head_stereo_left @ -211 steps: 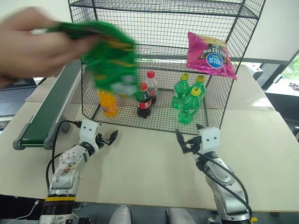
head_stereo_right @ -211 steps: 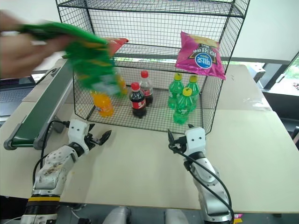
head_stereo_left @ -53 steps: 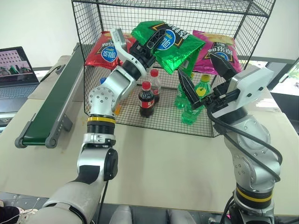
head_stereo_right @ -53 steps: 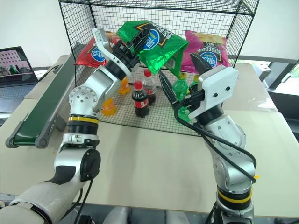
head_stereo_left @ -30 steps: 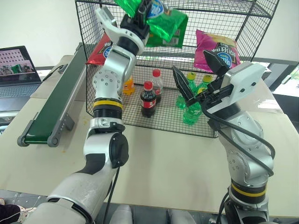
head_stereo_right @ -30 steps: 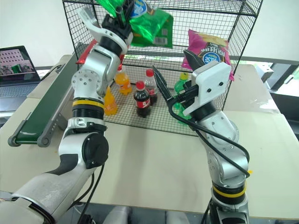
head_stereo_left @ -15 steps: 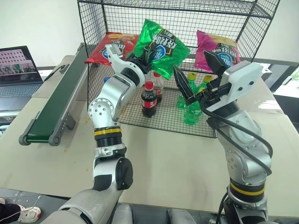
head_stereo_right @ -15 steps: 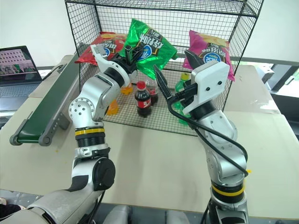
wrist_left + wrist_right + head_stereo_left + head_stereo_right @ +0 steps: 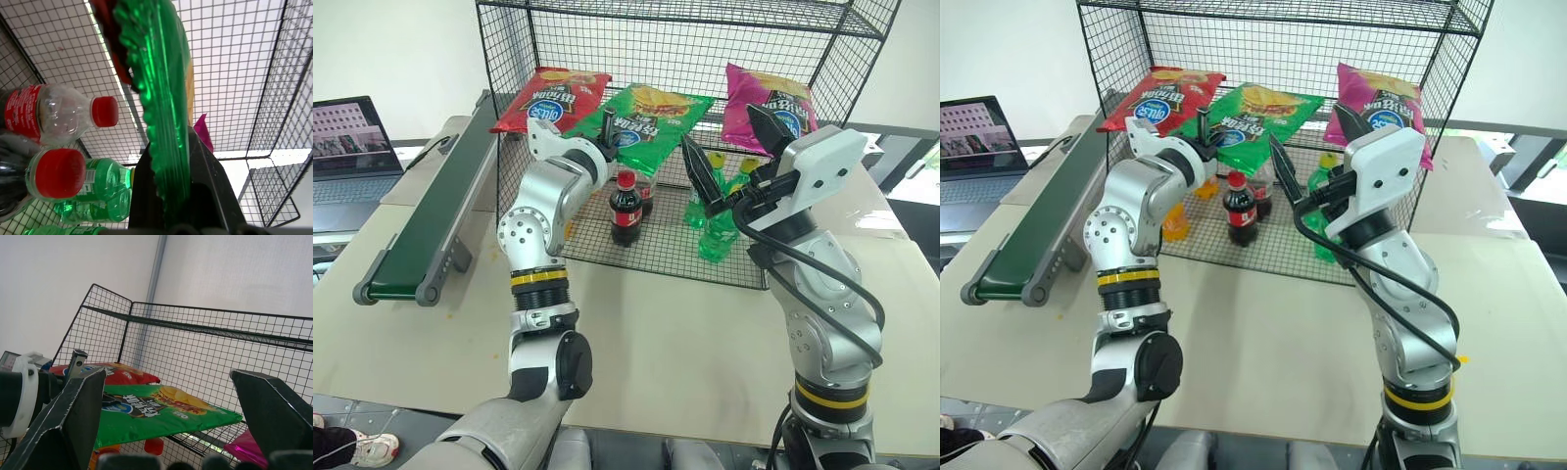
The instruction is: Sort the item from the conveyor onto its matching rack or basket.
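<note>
The item, a shiny green snack bag, lies flat on the slanted middle tier of the black wire rack, between a red bag and a magenta bag. My left gripper reaches into the rack and is shut on the bag's near crimped edge. My right gripper hangs open in front of the rack, right of the bag, holding nothing. The green bag also appears between its spread fingers. The dark green conveyor runs along the left, with no load on it.
A red bag and a magenta bag share the tier. Cola bottles, green bottles and an orange bottle stand on the rack floor. A laptop sits far left beyond the beige table.
My left arm has risen, and the green bag has gone from held high and tilted to lying flat on the middle tier. The right arm has risen too.
</note>
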